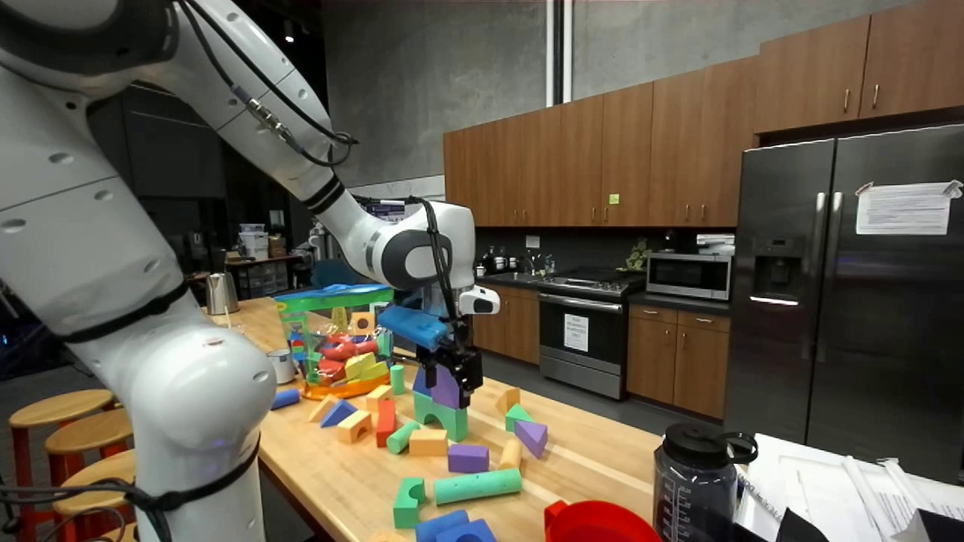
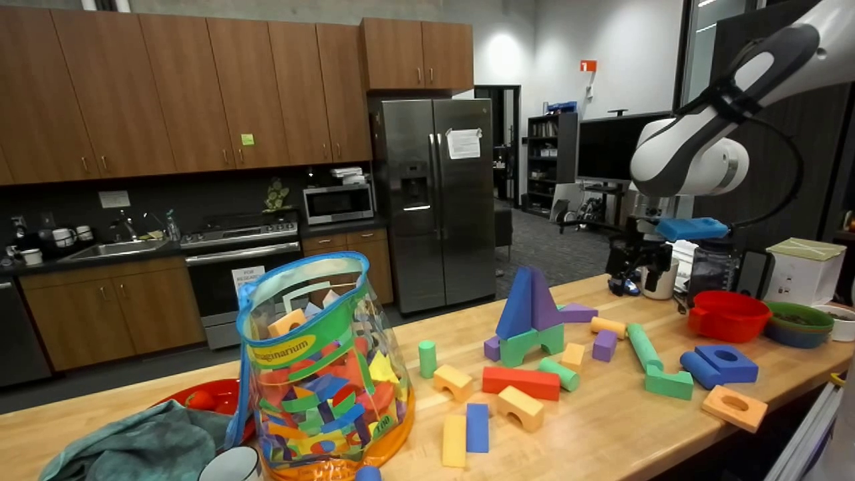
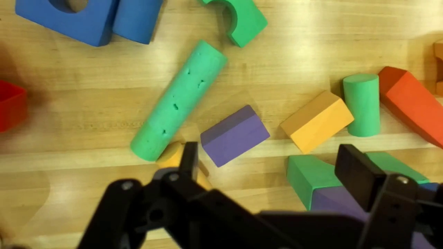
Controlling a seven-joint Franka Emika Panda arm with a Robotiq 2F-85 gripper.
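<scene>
My gripper [image 1: 450, 385] is open and empty above the wooden table, and it also shows in an exterior view [image 2: 633, 284] and the wrist view [image 3: 270, 160]. Below and between its fingers, a purple block [image 3: 235, 136] lies beside a yellow-orange block [image 3: 318, 121]. A green arch [image 2: 522, 349] stands on the table with a blue wedge [image 2: 516, 304] and a purple wedge [image 2: 544, 304] upright on it. In the wrist view, the right finger partly hides this stack, and the left finger partly hides a yellow-orange cylinder [image 3: 172, 154]. A long green cylinder [image 3: 180, 100] lies nearby.
A clear bag of blocks [image 2: 327, 394] stands on the table. A red bowl [image 2: 728, 317], green bowl [image 2: 798, 323] and dark bottle [image 1: 694, 485] stand toward the opposite end. A red block [image 2: 521, 383], blue blocks [image 2: 728, 364] and other loose blocks lie around the stack.
</scene>
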